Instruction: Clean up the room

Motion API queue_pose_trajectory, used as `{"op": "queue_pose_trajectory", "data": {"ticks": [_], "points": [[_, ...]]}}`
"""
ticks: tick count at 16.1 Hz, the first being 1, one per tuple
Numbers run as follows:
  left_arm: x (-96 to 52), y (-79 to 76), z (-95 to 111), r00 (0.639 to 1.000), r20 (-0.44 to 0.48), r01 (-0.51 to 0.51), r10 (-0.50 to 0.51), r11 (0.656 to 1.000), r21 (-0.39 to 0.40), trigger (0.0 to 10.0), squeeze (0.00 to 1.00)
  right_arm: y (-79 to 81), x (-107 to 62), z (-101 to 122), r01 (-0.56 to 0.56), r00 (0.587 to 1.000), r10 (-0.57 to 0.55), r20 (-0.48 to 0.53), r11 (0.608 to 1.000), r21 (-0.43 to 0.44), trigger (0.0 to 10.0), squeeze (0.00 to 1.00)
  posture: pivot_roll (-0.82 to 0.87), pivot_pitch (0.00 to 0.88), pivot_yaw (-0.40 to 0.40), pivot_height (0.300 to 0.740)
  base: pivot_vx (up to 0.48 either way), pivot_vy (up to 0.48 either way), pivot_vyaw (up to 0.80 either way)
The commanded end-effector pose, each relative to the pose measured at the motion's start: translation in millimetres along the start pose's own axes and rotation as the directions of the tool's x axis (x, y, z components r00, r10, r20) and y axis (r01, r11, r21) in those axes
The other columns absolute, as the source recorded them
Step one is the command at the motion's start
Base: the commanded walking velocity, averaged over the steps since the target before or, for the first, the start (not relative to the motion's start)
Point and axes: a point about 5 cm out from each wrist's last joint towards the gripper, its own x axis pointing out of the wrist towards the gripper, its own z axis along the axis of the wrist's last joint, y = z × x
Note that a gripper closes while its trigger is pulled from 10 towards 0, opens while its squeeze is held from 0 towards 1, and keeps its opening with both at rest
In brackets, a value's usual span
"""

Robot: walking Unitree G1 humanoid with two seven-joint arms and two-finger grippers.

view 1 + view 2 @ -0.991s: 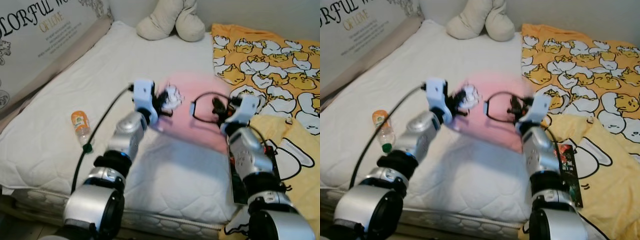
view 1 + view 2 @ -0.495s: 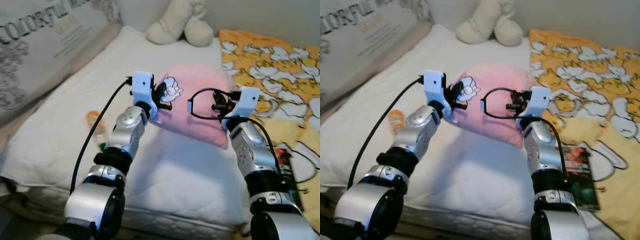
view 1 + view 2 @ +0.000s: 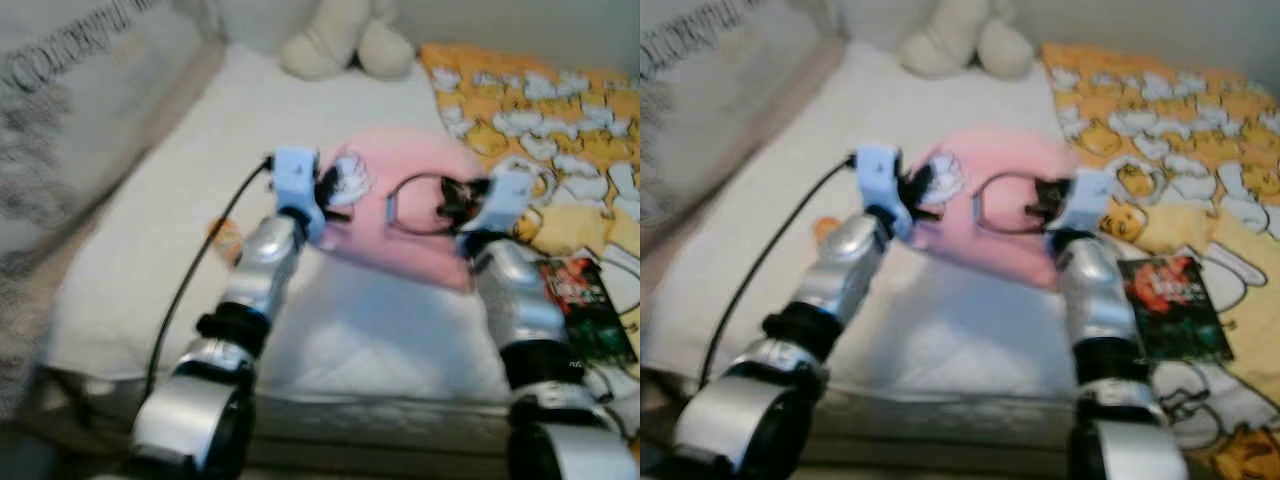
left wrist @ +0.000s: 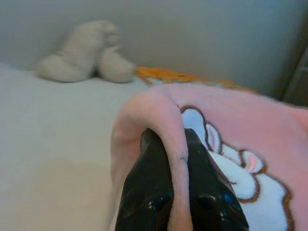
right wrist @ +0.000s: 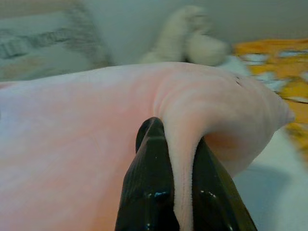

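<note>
With each pincer pressed together on a fold of fabric, the step in hand looks like lifting the pink pillow off the bed to carry it to another place. The left pincer pinches the edge beside the white cartoon patch; the right pincer pinches a plain pink fold on the other side. Held between them above the white mattress, the pillow runs with its long axis across the robot's front, from one arm to the other, its loose part sagging down toward the mattress. Next, I judge, both arms must move together and keep the pillow taut. Further out, a small orange-labelled bottle lies on the mattress to the left, a dark packet to the right, and a cream plush toy by the wall.
</note>
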Motion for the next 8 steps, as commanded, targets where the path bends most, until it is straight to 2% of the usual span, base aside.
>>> {"op": "queue_pose_trajectory", "data": {"ticks": [1, 3, 5, 6, 8], "points": [[2.3, 2.4, 16, 0.997, 0.069, -0.024, 0.024, 1.000, 0.008, 10.0, 0.00, -6.5, 0.0, 12, 0.012, 0.999, -0.011, 0.042, 1.000, -0.025, 10.0, 0.00, 0.17, 0.000, 0.012, 0.740, 0.000, 0.480, 0.43], [2.1, 1.4, 15, 0.998, 0.065, -0.024, 0.023, 1.000, 0.009, 10.0, 0.00, -6.1, -0.3, 11, 0.005, 0.999, -0.004, 0.040, 1.000, -0.031, 10.0, 0.00, 0.17, 0.000, 0.011, 0.740, 0.000, 0.480, 0.43], [2.4, -1.0, 12, 0.998, 0.050, -0.029, 0.029, 1.000, 0.006, 10.0, 0.00, -6.4, -0.4, 10, -0.004, 0.999, 0.005, 0.033, 0.999, -0.043, 10.0, 0.00, 0.17, 0.000, 0.011, 0.740, 0.000, 0.480, 0.00], [2.2, -2.0, 5, 0.998, 0.014, -0.059, 0.059, 0.998, 0.002, 10.0, 0.00, -6.3, -0.7, 8, -0.012, 1.000, 0.013, 0.016, 0.998, -0.058, 10.0, 0.00, 0.17, 0.000, 0.011, 0.740, 0.000, 0.000, 0.00], [0.9, -2.2, 3, 0.997, 0.010, -0.076, 0.076, 0.997, -0.003, 10.0, 0.00, -8.2, -1.3, 5, 0.006, 1.000, -0.006, 0.004, 0.998, -0.066, 10.0, 0.00, 0.16, 0.000, 0.008, 0.740, 0.000, 0.000, 0.00]]}}
